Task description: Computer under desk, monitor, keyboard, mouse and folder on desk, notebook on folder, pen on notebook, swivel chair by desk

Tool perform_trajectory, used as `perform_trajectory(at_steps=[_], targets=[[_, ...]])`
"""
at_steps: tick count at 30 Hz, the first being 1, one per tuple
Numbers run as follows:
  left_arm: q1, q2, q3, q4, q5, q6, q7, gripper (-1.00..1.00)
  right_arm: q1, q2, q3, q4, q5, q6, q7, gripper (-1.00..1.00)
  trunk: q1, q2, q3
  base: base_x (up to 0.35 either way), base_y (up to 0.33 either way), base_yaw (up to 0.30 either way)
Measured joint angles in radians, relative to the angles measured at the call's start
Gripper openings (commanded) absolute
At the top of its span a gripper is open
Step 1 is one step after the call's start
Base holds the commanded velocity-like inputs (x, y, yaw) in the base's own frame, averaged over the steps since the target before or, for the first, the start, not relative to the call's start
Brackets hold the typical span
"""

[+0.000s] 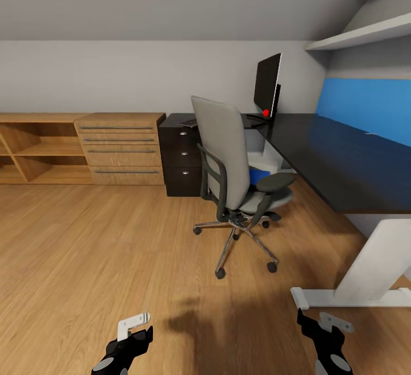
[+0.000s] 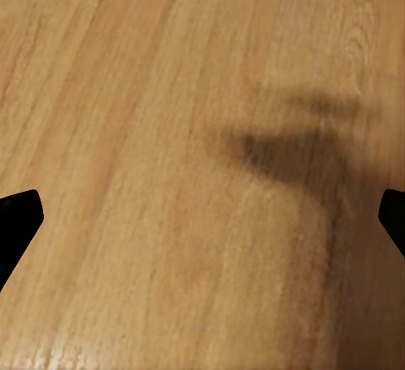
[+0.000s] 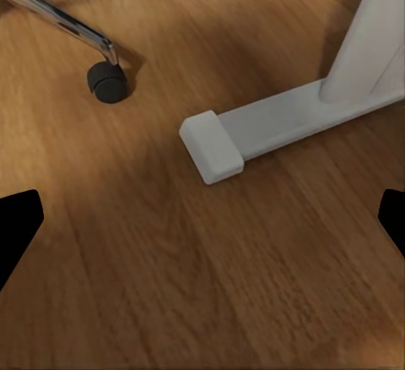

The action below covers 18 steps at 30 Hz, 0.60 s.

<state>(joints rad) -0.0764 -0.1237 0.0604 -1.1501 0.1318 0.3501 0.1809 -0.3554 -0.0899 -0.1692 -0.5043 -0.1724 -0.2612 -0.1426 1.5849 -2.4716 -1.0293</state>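
Blue folder point(image 1: 258, 177) peeks half-hidden behind our chair point(image 1: 231, 164), well ahead of our left gripper point(image 1: 132, 329) and right gripper point(image 1: 325, 323), both spread wide, empty.

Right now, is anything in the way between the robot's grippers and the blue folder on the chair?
Yes. The swivel chair's tall back and near armrest stand between both grippers and the folder, of which a blue sliver shows on the seat. The floor up to the chair looks open.

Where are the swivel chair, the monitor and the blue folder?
swivel chair point(image 1: 220, 152), head view, on the grey backrest.
monitor point(image 1: 266, 83), head view, on the black screen.
folder point(image 1: 258, 176), head view, on the blue patch showing on the seat.
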Motion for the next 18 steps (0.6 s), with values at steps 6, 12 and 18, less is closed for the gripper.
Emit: perform_trajectory(at_steps=[6, 12, 18], targets=[[0.0, 0.0, 0.0, 0.001, 0.0, 0.0, 0.0, 1.0, 0.0, 0.0, 0.0, 0.002, 0.001, -0.002, 0.0, 1.0, 0.0, 0.0, 0.0, 0.0, 0.0, 0.0], [0.0, 0.0, 0.0, 0.002, -0.001, 0.0, 0.0, 1.0, 0.0, 0.0, 0.0, 0.003, 0.04, -0.002, 0.0, 1.0, 0.0, 0.0, 0.0, 0.0, 0.0, 0.0], [0.0, 0.0, 0.0, 0.003, -0.002, 0.0, 0.001, 1.0, 0.0, 0.0, 0.0, 0.003, 0.05, -0.002, 0.0, 1.0, -0.015, 0.028, 0.012, 0.0, 0.0, 0.0]])
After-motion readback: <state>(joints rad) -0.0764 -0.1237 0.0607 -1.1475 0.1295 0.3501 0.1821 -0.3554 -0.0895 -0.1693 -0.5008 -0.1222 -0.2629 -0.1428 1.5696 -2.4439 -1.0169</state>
